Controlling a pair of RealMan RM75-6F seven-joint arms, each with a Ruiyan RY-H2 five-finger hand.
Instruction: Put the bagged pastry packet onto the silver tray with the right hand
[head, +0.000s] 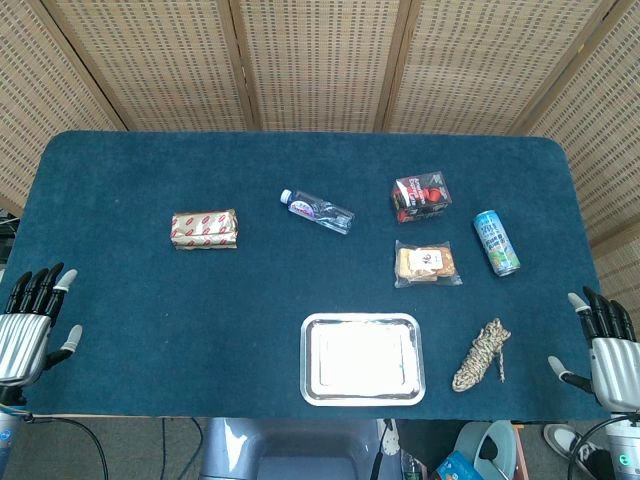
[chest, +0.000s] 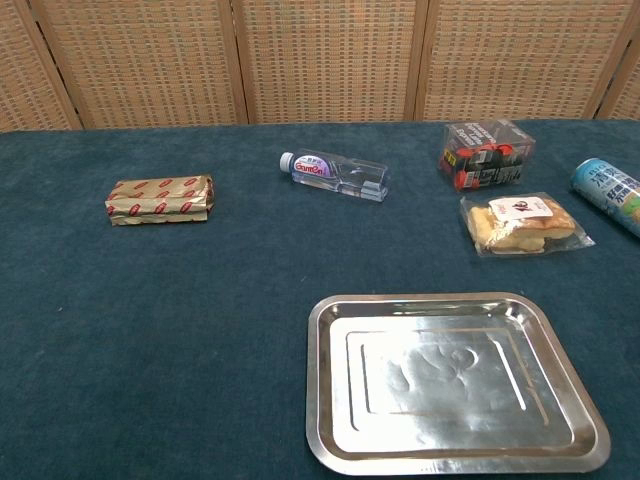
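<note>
The bagged pastry packet (head: 428, 263) (chest: 522, 223) is a clear bag with pale pastries and a white label, lying flat on the blue table right of centre. The silver tray (head: 362, 392) (chest: 335, 330) sits empty at the front edge, just nearer than the packet. My right hand (head: 604, 346) hovers at the table's front right corner, fingers spread, holding nothing, well to the right of the packet. My left hand (head: 28, 320) hovers at the front left edge, fingers apart and empty. Neither hand shows in the chest view.
A blue can (head: 496, 242) (chest: 608, 192) lies right of the packet, a red-and-black box (head: 421, 196) (chest: 485, 154) behind it. A small water bottle (head: 316, 211) (chest: 335, 172) lies at centre, a gold-wrapped packet (head: 204, 229) (chest: 160, 198) to the left, a coiled rope (head: 482, 355) beside the tray.
</note>
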